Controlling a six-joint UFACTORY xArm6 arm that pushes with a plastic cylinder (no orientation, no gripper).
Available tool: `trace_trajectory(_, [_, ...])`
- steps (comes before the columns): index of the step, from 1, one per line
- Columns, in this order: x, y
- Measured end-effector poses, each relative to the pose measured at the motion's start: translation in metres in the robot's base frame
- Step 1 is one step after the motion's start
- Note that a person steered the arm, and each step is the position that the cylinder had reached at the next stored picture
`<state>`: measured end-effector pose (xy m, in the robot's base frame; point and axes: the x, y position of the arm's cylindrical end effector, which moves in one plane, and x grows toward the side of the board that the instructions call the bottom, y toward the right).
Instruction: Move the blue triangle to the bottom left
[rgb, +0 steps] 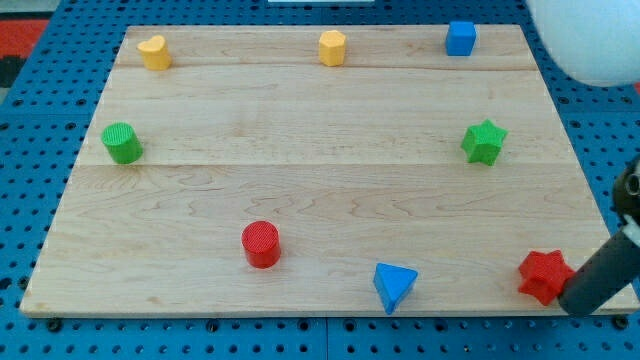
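Eight blocks on one wooden board (300, 130). Nearest, by the bottom edge: blue triangle (394, 286), right of centre; red star (545, 276) at the bottom-right corner, touching my tip (568, 298); red cylinder (261, 244) leftward. Bare wood toward the bottom-left corner. Midway: green cylinder (122, 143), green star (484, 141). Farthest: two yellow blocks (153, 52) (332, 47), blue cube (460, 38).

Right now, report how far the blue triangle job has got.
Done: nothing that shows. The blue triangle lies at the board's bottom edge, right of centre, far from the bottom left corner. In hand: my tip sits at the view's bottom right, beside the red star, well right of the triangle and apart from it. Left: reach the triangle's right side and push it left along the bottom edge, below the red cylinder.
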<state>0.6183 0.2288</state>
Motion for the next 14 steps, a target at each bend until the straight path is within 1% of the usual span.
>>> trace_trajectory(1, [0.0,-0.013])
trace_trajectory(2, [-0.001,-0.052])
trace_trajectory(3, [-0.001,-0.114])
trace_trajectory(4, [-0.012,-0.171])
trace_trajectory(5, [-0.036,-0.195])
trace_trajectory(7, [-0.043,-0.333])
trace_trajectory(8, [-0.05,-0.331])
trace_trajectory(9, [-0.057,-0.284])
trace_trajectory(10, [-0.036,-0.28])
trace_trajectory(11, [-0.063,-0.238])
trace_trajectory(12, [-0.111,-0.234])
trace_trajectory(13, [-0.146,-0.263])
trace_trajectory(14, [-0.152,-0.317])
